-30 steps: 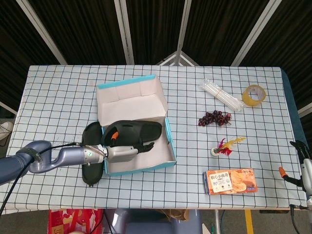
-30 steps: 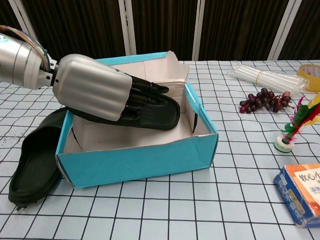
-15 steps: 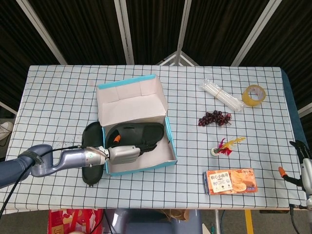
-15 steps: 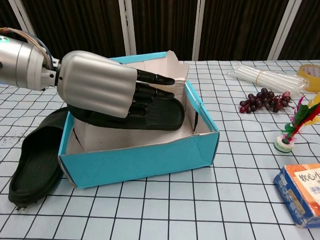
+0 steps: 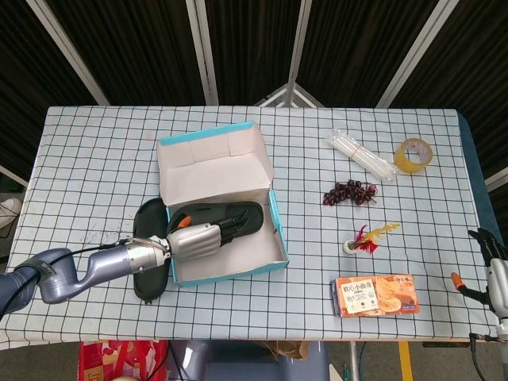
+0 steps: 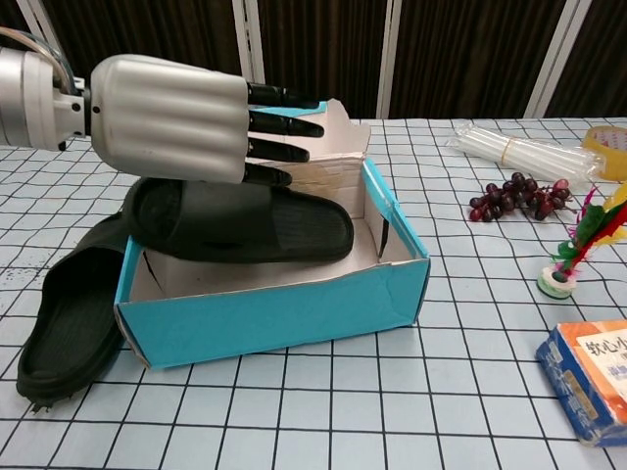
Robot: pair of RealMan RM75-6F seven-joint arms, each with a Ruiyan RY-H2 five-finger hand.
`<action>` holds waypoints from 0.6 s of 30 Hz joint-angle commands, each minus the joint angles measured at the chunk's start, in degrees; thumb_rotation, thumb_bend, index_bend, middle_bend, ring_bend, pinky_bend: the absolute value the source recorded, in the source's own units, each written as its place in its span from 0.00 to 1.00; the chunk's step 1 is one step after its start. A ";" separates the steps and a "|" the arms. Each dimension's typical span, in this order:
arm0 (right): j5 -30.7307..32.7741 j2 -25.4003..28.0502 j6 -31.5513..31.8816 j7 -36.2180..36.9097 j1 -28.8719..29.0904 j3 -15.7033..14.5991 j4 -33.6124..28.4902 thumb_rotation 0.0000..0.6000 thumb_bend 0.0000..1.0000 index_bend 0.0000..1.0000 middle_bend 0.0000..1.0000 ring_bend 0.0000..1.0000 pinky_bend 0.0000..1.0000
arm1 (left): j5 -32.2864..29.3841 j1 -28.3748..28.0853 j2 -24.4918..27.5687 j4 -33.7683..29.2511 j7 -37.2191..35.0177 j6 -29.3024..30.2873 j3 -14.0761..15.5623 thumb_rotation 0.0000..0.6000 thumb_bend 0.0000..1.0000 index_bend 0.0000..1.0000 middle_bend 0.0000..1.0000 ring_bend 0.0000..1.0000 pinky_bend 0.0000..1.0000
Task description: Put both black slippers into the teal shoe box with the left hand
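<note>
One black slipper (image 6: 245,220) lies across the teal shoe box (image 6: 284,304), just under the left hand (image 6: 167,117). Its long side runs left to right, one end resting on the box's left wall. The left hand hovers above it with straight fingers, holding nothing. The other black slipper (image 6: 69,313) lies on the desk (image 6: 323,421), outside the box, below the hand. The right hand (image 5: 496,274) shows far off at the edge; I cannot tell its state.

Lab test bench (checked tablecloth (image 5: 95,159), dark slatted backdrop (image 5: 143,48)).
</note>
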 commanded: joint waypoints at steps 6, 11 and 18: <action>0.04 0.09 0.05 0.45 -0.09 0.04 0.20 1.00 0.31 0.15 0.11 0.18 0.19 | -5.16 6.05 0.36 -3.74 1.41 5.67 -1.92 1.00 0.10 0.27 0.24 0.02 0.00; 0.01 0.16 0.28 0.62 -0.19 0.11 0.08 1.00 0.31 0.15 0.11 0.18 0.19 | -10.76 10.78 -1.38 -7.12 -7.98 13.87 -3.86 1.00 0.14 0.42 0.50 0.20 0.13; -0.40 0.19 0.36 0.04 -0.12 -0.07 -0.48 1.00 0.31 0.15 0.11 0.18 0.19 | -22.01 15.03 -3.59 -14.10 -17.18 16.42 -5.80 1.00 0.22 0.57 0.67 0.35 0.29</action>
